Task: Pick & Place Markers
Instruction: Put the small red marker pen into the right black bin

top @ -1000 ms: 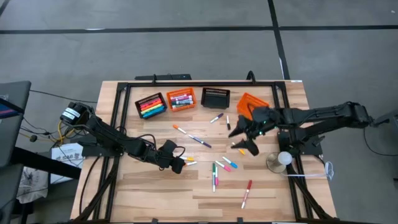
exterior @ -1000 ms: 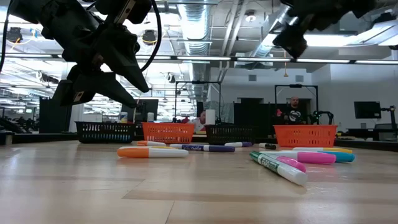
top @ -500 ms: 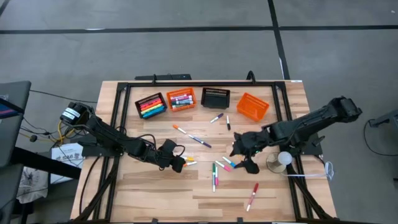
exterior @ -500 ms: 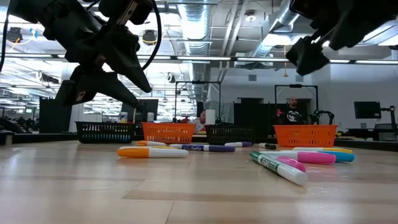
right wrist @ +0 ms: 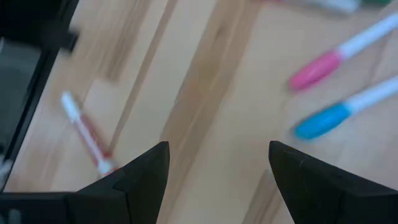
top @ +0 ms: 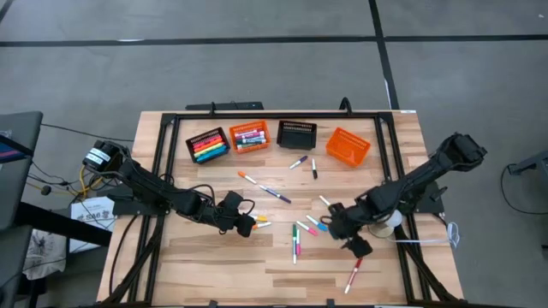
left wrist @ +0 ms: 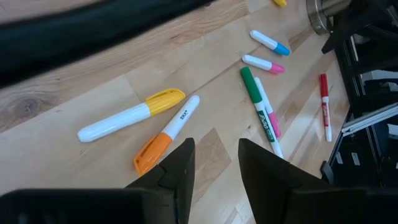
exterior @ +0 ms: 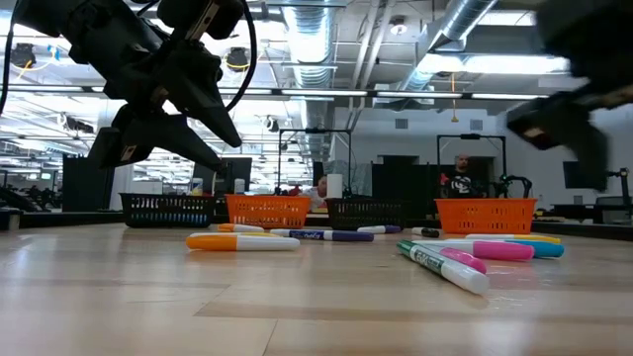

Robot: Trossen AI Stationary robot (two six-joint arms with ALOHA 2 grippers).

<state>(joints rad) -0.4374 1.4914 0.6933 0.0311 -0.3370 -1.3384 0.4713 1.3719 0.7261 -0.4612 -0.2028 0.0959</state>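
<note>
Loose markers lie flat on the wooden table (top: 205,265): a yellow-capped one (left wrist: 130,112) and an orange-capped one (left wrist: 168,134) just ahead of my left gripper (top: 247,224), green and pink ones (top: 296,239), a blue-capped one (right wrist: 329,118), a pink-capped one (right wrist: 317,68) and a red one (top: 354,274). My left gripper is open and empty, low over the table left of centre. My right gripper (top: 351,239) is open and empty, above the table between the pink and blue markers and the red marker (right wrist: 87,134).
Along the far edge stand a black basket with markers (top: 208,144), an orange basket with markers (top: 249,135), a black basket (top: 297,134) and an orange basket (top: 348,145). A round metal object (top: 385,221) stands beside the right arm. People show in the room beyond.
My right gripper has swept from beside the far orange basket toward the table's near edge and come lower, ending close to the red marker, its fingers still apart. The red marker has shifted a little toward the table's right near corner.
</note>
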